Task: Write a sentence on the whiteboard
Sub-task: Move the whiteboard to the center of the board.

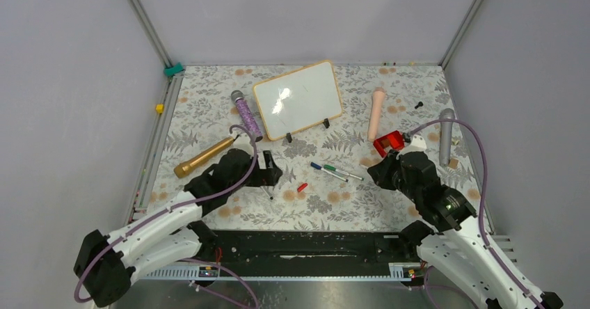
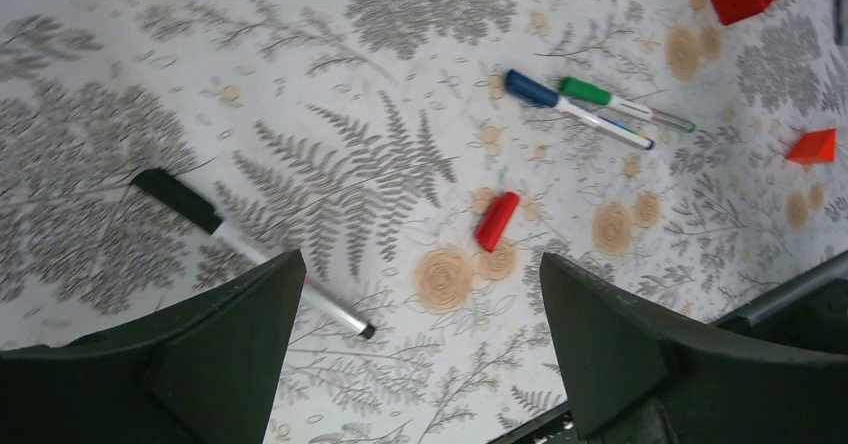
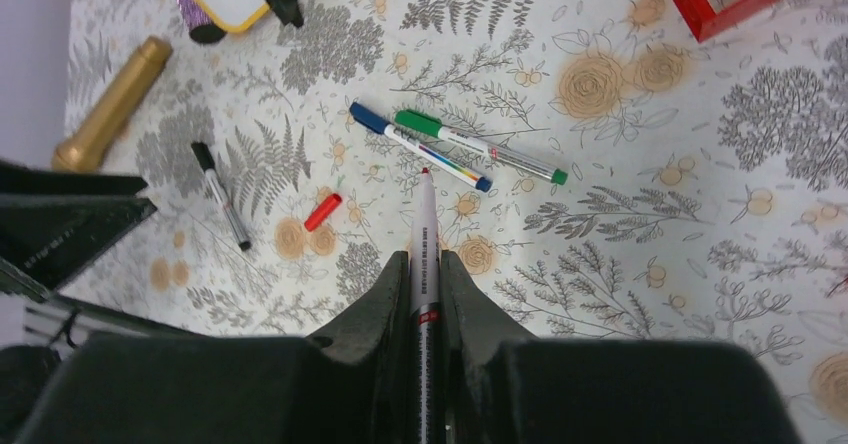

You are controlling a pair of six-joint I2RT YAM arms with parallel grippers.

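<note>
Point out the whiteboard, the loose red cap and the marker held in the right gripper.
whiteboard (image 1: pixel 298 100), top external view, middle of the white face.
red cap (image 2: pixel 497 221), left wrist view, middle of its body.
marker (image 3: pixel 424 226), right wrist view, white barrel below the red tip.

Red cap (image 2: pixel 497 220) lies between black-capped marker (image 2: pixel 235 236), blue marker (image 2: pixel 580 114) and green marker (image 2: pixel 635 109).

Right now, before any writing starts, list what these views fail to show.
Whiteboard: top view, glare blots part of its face; right wrist view, the top edge cuts most off.
Red marker: right wrist view, rear hidden inside the right gripper; print too small.
Black marker: left wrist view, the left gripper covers part of its barrel.
</note>
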